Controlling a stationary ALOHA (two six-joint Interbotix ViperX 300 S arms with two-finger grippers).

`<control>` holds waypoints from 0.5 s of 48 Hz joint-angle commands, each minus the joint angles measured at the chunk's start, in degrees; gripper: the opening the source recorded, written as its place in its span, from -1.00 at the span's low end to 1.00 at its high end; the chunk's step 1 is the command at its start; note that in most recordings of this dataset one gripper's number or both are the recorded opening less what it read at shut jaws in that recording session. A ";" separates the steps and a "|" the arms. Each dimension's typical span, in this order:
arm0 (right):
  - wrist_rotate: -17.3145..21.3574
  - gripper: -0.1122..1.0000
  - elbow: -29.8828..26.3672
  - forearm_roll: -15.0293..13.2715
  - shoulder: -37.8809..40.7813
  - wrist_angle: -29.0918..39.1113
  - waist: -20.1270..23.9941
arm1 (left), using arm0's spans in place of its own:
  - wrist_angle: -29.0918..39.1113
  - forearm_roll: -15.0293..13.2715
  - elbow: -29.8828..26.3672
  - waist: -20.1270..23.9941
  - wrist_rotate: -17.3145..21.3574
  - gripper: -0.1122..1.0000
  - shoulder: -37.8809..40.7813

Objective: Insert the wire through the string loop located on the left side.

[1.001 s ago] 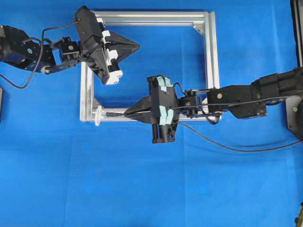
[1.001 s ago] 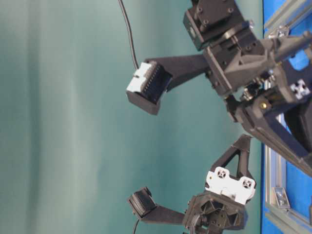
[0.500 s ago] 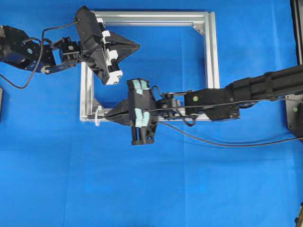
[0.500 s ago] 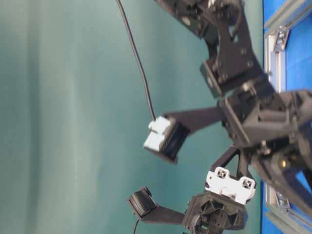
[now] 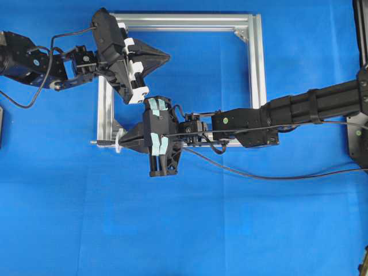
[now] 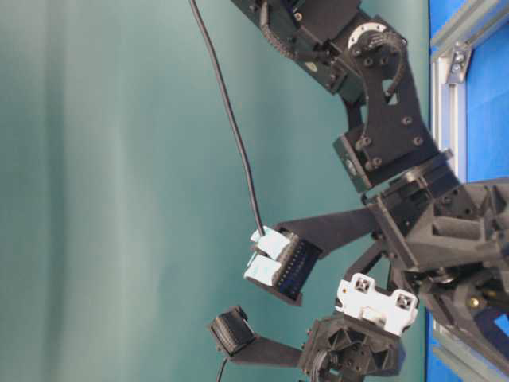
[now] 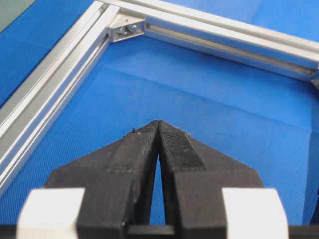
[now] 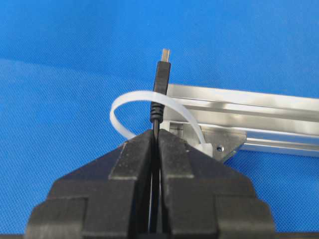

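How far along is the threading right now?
Done: the plug of the wire has passed through the string loop at the frame corner. In hand: the right gripper is shut on the wire. The left gripper is shut and empty. Left: feeding more wire through.

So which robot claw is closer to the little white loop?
The right. The right gripper sits right at the string loop, holding the wire that pokes through it. The left gripper hangs shut over the frame, well away from the loop.
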 commanded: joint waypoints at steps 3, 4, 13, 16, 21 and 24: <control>-0.09 -0.80 -1.32 -0.26 -1.32 -0.26 -0.18 | -0.26 0.18 1.05 -0.18 0.00 -0.80 -2.90; -0.09 -0.80 -1.32 -0.26 -1.32 -0.26 -0.18 | -0.26 0.18 1.49 -0.18 0.00 -0.80 -3.25; -0.09 -0.80 -1.23 -0.26 -1.32 -0.35 -0.18 | -0.26 0.18 7.47 -0.18 0.00 -0.80 -7.91; -0.09 -0.80 -1.23 -0.26 -1.32 -0.44 -0.18 | -0.26 0.18 9.93 -0.18 0.00 -0.80 -9.67; -0.09 -0.80 -1.23 -0.26 -1.32 -0.44 -0.18 | -0.26 0.18 14.24 -0.18 0.00 -0.80 -12.74; -0.09 -0.80 -1.23 -0.26 -1.32 -0.44 -0.18 | -0.26 0.09 16.79 -0.18 0.09 -0.80 -14.85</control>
